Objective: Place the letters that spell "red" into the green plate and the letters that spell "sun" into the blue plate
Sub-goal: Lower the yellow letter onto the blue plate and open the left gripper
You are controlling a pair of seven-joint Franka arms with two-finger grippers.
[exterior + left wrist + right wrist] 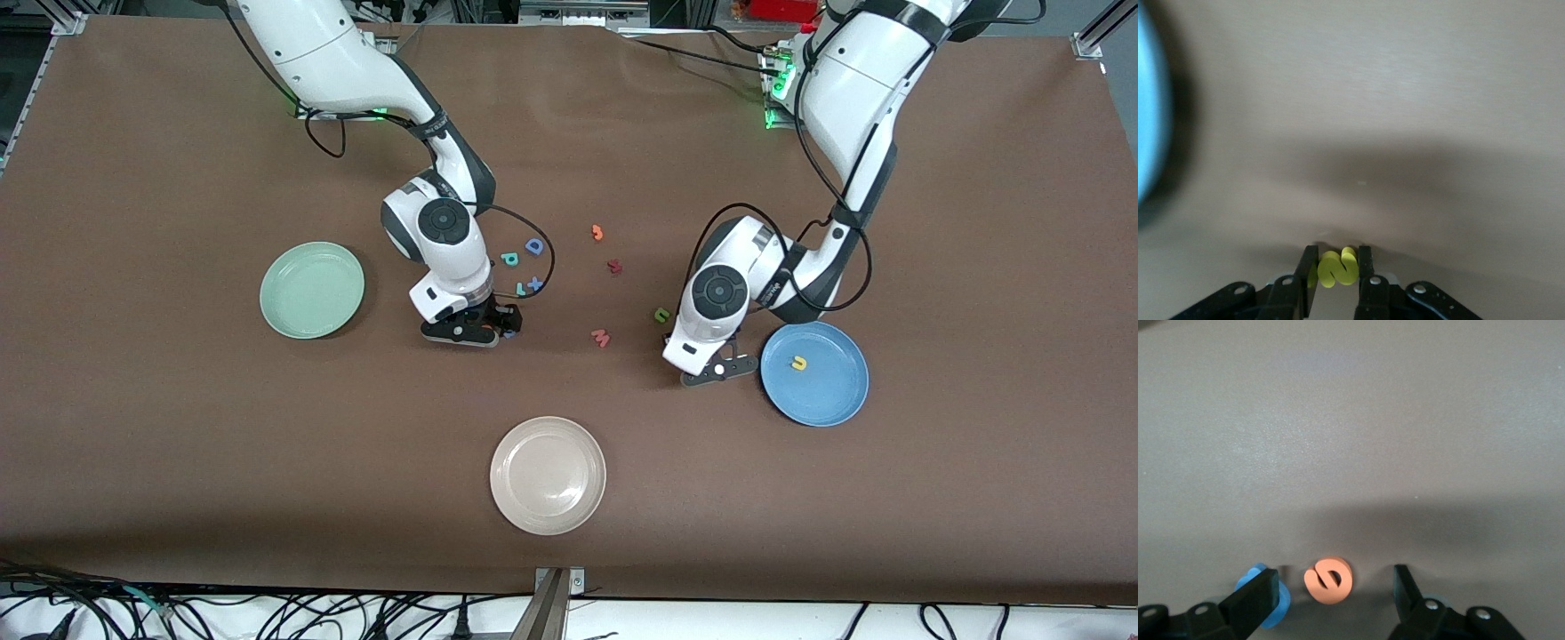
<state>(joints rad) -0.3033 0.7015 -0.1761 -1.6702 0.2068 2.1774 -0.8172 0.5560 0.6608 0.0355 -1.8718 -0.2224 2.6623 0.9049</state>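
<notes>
Left claw (1333,270) grips yellow "s" (1338,267) on the surface beside blue plate (814,373) holding yellow "u" (799,363). Right claw (1335,593) straddles orange "e" (1328,581), fingers spread; green plate (312,290) lies near.

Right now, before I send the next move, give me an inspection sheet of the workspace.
Surface: brown table, flat.
Job's things: yellow u in blue plate; green plate holds nothing; green n and blue D on table.
Clutter: beige plate, red w.
Grippers: left gripper shut on yellow s; right gripper open around orange e.
Cables: black cables along both arms.
Surroundings: cables at table edge.
</notes>
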